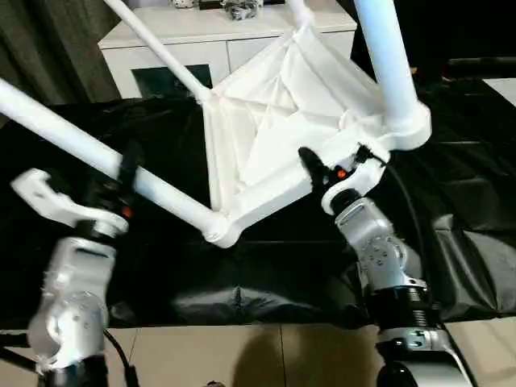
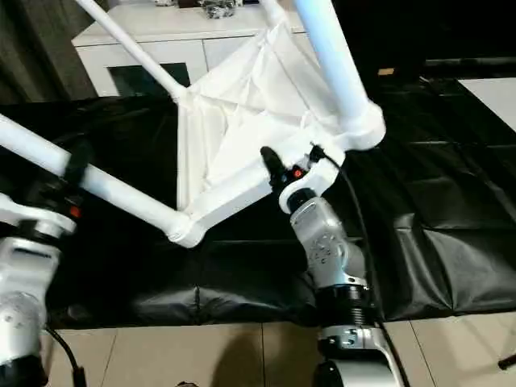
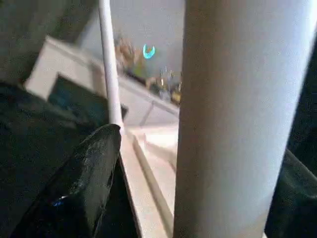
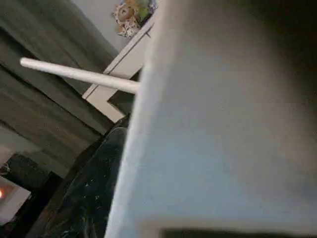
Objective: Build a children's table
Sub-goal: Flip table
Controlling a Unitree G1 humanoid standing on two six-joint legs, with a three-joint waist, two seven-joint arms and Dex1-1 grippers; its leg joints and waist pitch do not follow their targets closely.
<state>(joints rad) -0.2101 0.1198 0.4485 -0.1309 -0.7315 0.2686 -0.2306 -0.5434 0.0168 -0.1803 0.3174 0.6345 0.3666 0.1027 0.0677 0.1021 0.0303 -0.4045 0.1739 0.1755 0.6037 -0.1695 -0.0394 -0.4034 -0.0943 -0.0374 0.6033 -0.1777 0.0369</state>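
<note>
Above the black sheet [image 1: 451, 242], tilted on edge: one children's table [image 1: 266, 145], ribbed underside facing the head camera.
Table count: one top, all white, rectangular with rounded corners.
Leg count: four legs visible in the head views, each long, round and tapered, seated at a corner.
Leg 1: lower-left leg [image 1: 97, 157], running out from the near corner toward picture left.
Leg 2: upper-right leg [image 1: 387, 56], thick and close to the camera, seated in a round collar.
Leg 3: thin far leg [image 1: 157, 44], rising toward the upper left.
Leg 4: short stub of a leg [image 1: 298, 10] at the top edge.
Underside: raised ribs crossing diagonally inside a raised rim.
Gripper count: two.
Left gripper [image 1: 121, 173]: at the lower-left leg, fingers spread wider than the leg; contact cannot be told.
Right gripper [image 1: 322, 171]: clamped on the table rim beside the upper-right collar.
Cabinet count: one white cabinet [image 1: 161, 48] behind the table.
Floor [image 1: 282, 355]: pale tiles at the near edge.
</note>
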